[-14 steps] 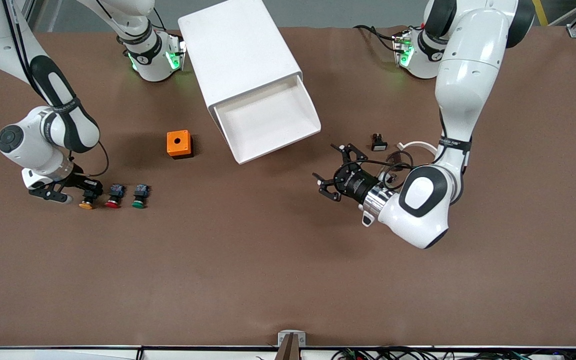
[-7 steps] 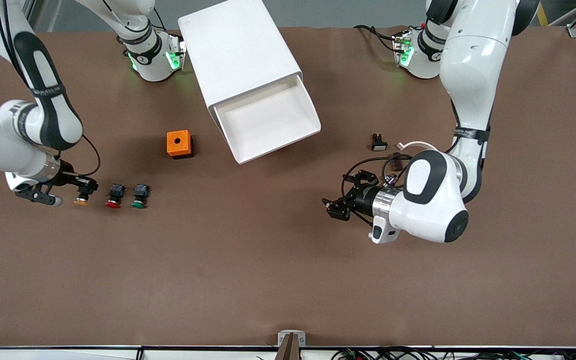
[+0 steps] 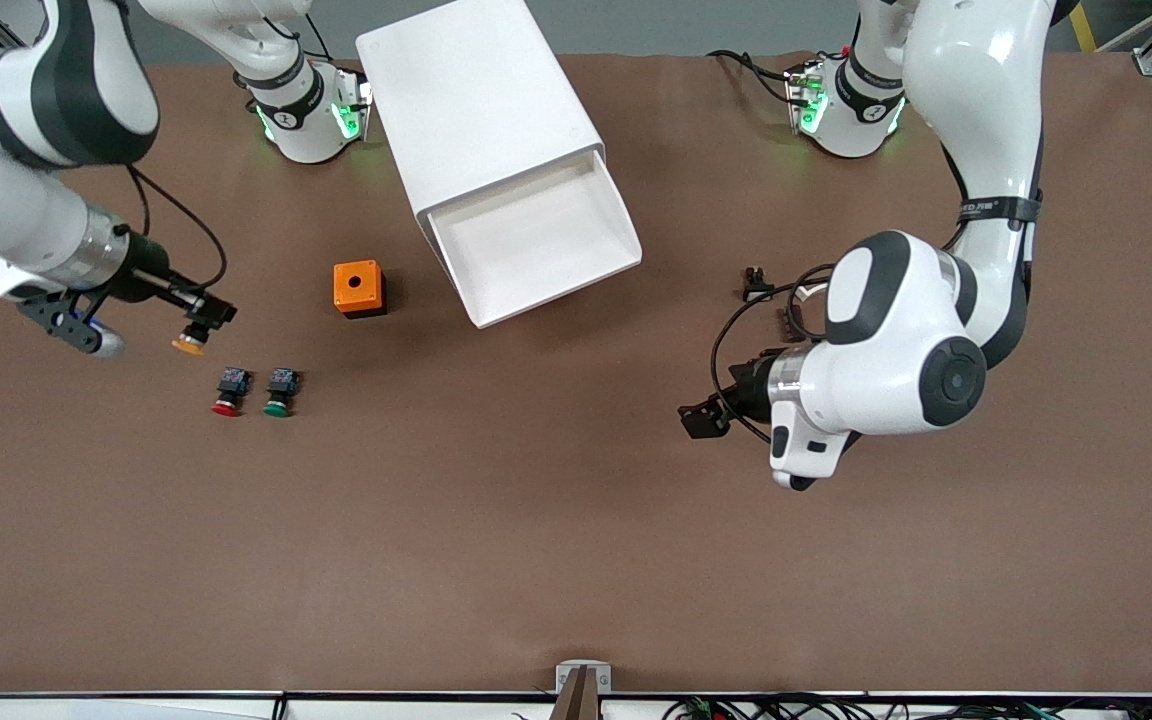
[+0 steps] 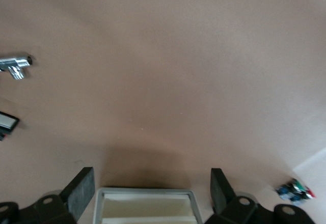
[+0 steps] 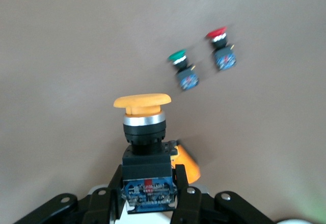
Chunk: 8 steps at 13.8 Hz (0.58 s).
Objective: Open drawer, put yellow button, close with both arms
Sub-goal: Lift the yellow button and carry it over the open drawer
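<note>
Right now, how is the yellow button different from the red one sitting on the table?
The yellow button is up in the air, clamped by its dark body in the right gripper; the red button lies on the table beside a green button. The yellow cap looks orange-yellow, the other plainly red. Both share the same build: a mushroom cap on a black-and-blue body. The left gripper waits open over bare table.

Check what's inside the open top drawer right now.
The drawer is pulled out and its visible tray floor shows nothing in it; the part inside the cabinet is hidden. The yellow button is in the right gripper, over the table. The left gripper waits, open.
</note>
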### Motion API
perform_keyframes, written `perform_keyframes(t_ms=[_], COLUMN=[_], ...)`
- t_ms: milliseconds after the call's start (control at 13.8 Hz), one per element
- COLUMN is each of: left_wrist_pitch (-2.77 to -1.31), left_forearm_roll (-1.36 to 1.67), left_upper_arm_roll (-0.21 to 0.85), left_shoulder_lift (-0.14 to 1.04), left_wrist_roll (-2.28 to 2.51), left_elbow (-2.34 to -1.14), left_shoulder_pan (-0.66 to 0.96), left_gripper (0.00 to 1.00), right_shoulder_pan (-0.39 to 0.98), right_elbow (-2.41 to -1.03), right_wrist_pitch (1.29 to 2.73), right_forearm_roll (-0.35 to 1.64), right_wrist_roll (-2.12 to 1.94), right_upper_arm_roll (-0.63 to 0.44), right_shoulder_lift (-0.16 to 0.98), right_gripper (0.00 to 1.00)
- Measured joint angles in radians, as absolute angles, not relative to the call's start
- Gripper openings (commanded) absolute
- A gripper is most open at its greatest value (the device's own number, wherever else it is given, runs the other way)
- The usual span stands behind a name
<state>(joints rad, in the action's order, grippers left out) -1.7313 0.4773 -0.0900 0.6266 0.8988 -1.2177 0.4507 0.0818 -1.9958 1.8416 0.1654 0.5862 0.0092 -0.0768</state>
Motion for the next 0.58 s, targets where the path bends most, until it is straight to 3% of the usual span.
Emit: perform_keyframes(t_ms=[290, 579], left_wrist_pitch=[-1.806, -1.852], left_forearm_roll=[0.344, 0.296], left_upper_arm_roll=[-0.089, -0.089], left_shoulder_lift=[0.625, 0.625], left_wrist_roll=[0.916, 0.985], left_elbow=[-1.22, -1.222], left_shoulder_pan=[0.529, 0.556], left_gripper=[1.0, 1.0], right_shoulder_pan=[0.278, 0.55], right_elbow=[-1.976, -1.94], right_wrist_pitch=[1.815, 1.842], right_forearm_roll=[0.181, 0.178], right_wrist_roll=[0.924, 1.315], right_upper_arm_roll=[0.013, 0.018], right_shoulder_lift=[-0.154, -0.158], right_gripper=[0.0, 0.0])
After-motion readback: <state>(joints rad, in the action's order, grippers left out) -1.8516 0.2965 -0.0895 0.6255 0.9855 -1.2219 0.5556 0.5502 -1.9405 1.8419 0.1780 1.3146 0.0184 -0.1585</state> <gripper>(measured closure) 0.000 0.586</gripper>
